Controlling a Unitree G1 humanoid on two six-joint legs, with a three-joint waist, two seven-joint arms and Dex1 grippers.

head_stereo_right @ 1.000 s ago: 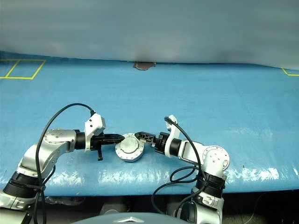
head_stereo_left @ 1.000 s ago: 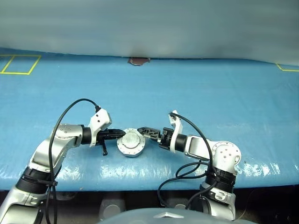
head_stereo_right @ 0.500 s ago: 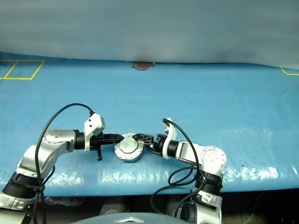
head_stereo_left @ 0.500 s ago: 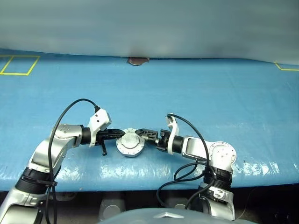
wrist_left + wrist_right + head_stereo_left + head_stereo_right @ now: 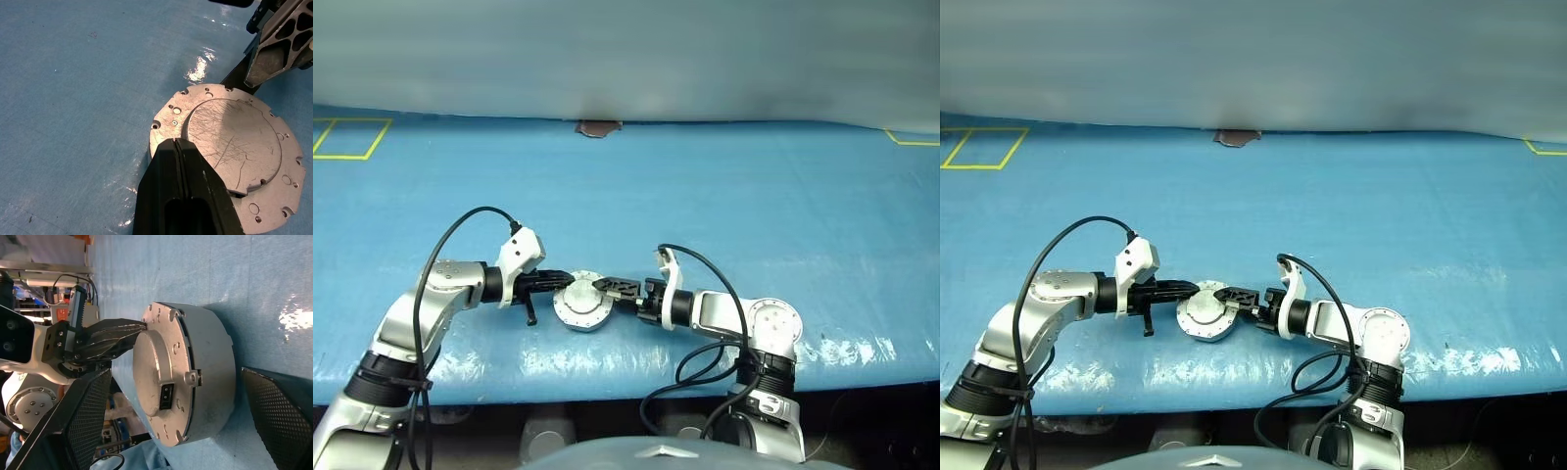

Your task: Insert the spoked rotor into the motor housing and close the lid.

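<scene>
Lower centre: left gripper pressed together on the lid, right gripper apart around the housing; closing off-centre risked shoving it.

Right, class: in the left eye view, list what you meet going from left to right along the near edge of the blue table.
Left end effector, shut → motor housing with the lid closed on top → right end effector, open, one finger on either side of the housing.

Left claw closed (fingers pressed together); right claw spread wide.
</scene>
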